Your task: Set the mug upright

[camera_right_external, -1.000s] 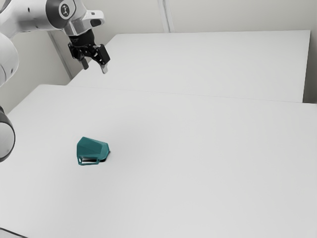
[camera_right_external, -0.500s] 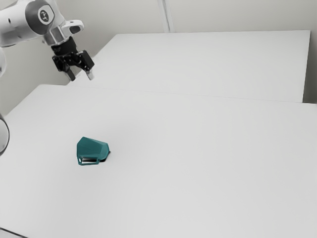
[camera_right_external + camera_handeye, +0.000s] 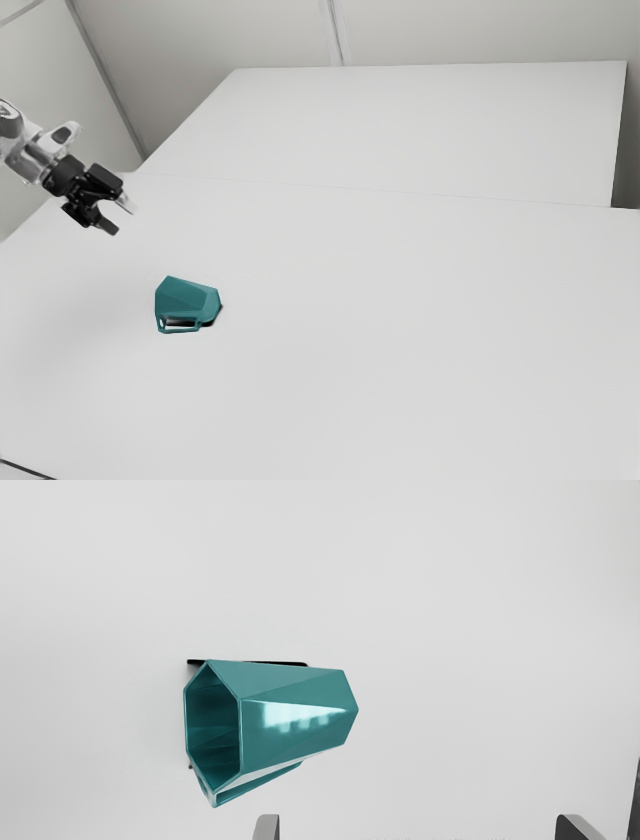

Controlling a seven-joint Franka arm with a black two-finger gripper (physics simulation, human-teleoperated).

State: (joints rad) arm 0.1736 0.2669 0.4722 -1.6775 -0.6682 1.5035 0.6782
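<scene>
My gripper (image 3: 117, 218) hangs in the air above the table at the exterior view's left, up and to the left of the mug there. Its two fingers stand wide apart with nothing between them; in the wrist view the gripper (image 3: 417, 827) shows both tips. The teal faceted mug (image 3: 187, 300) lies on its side on the table. In the wrist view the mug (image 3: 295, 715) has its hollow mouth turned away from the gripper's midline, and its handle lies on the side nearer the fingertips. Neither finger touches it.
The white tabletop (image 3: 400, 330) carries the mug, and another white surface (image 3: 420, 130) stands behind it. A dark thin line (image 3: 28, 469) crosses the exterior view's lower left corner. Pale walls (image 3: 480, 30) rise at the back.
My gripper has moved toward the exterior view's left and downward, and the hand has tilted. The mug has stayed where it was, on its side.
</scene>
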